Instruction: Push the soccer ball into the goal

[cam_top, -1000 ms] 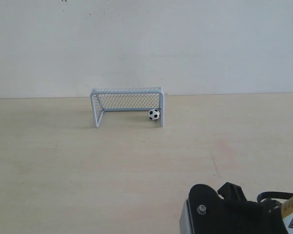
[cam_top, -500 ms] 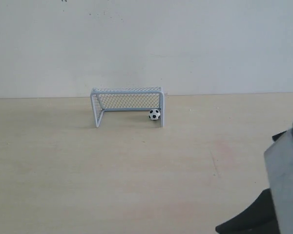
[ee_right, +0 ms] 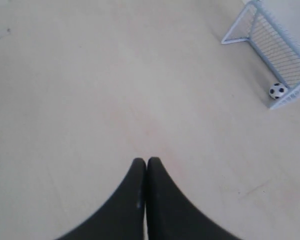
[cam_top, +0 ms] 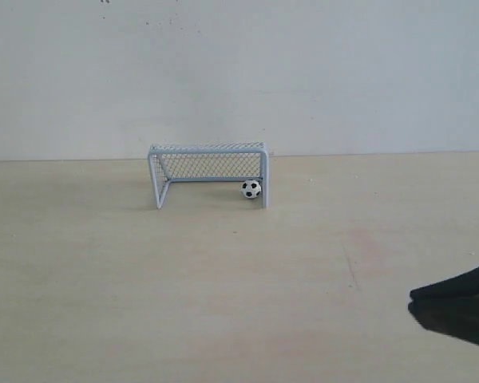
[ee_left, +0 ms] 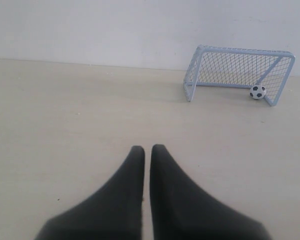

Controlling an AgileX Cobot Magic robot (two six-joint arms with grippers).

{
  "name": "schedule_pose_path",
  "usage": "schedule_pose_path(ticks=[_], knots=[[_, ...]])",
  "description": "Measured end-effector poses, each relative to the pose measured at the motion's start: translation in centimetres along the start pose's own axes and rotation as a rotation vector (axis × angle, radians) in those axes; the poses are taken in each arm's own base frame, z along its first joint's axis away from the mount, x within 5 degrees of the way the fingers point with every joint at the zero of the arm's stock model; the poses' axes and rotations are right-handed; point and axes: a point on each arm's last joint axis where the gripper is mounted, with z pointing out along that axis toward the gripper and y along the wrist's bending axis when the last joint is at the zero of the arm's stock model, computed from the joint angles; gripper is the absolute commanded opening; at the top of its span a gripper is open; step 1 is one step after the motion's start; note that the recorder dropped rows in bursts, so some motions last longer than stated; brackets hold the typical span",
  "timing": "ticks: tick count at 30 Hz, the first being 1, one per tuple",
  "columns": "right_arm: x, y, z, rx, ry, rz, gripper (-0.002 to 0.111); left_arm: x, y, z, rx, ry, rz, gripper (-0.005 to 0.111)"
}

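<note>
The soccer ball [cam_top: 251, 189] is tiny, white with black patches, and rests inside the goal [cam_top: 208, 148] by its right post. Both also show in the left wrist view, the ball [ee_left: 258, 92] within the goal [ee_left: 240, 52], and in the right wrist view, the ball [ee_right: 277, 90] within the goal [ee_right: 275, 27]. My left gripper [ee_left: 147, 148] is shut with nothing between its fingers, far from the goal. My right gripper [ee_right: 146, 161] is shut and empty over bare table. In the exterior view only a dark part of the right arm [cam_top: 459, 311] shows at the lower right.
A pale wooden table [cam_top: 144, 287] spreads out in front of the goal. A plain white wall [cam_top: 239, 72] rises directly behind it. A faint dark scratch [cam_top: 350, 267] marks the tabletop right of centre.
The right arm has pulled back toward the lower right edge of the exterior view, leaving only a dark sliver. The ball stays inside the goal by the right post.
</note>
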Motion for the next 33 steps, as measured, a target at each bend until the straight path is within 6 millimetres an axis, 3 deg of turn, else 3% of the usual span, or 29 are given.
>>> schedule_pose_path(ticks=[8, 16, 24, 33], knots=[[0.7, 0.0, -5.4, 0.327, -0.148, 0.102, 0.000, 0.0, 0.0, 0.0, 0.000, 0.000, 0.000, 0.004], [1.4, 4.0, -10.4, 0.598, -0.378, 0.182, 0.000, 0.0, 0.0, 0.0, 0.000, 0.000, 0.000, 0.004], [1.9, 6.2, -11.8, 0.658, -0.502, 0.238, 0.000, 0.0, 0.0, 0.0, 0.000, 0.000, 0.000, 0.004], [2.2, 5.8, -11.3, 0.659, -0.561, 0.338, 0.000, 0.0, 0.0, 0.0, 0.000, 0.000, 0.000, 0.004]])
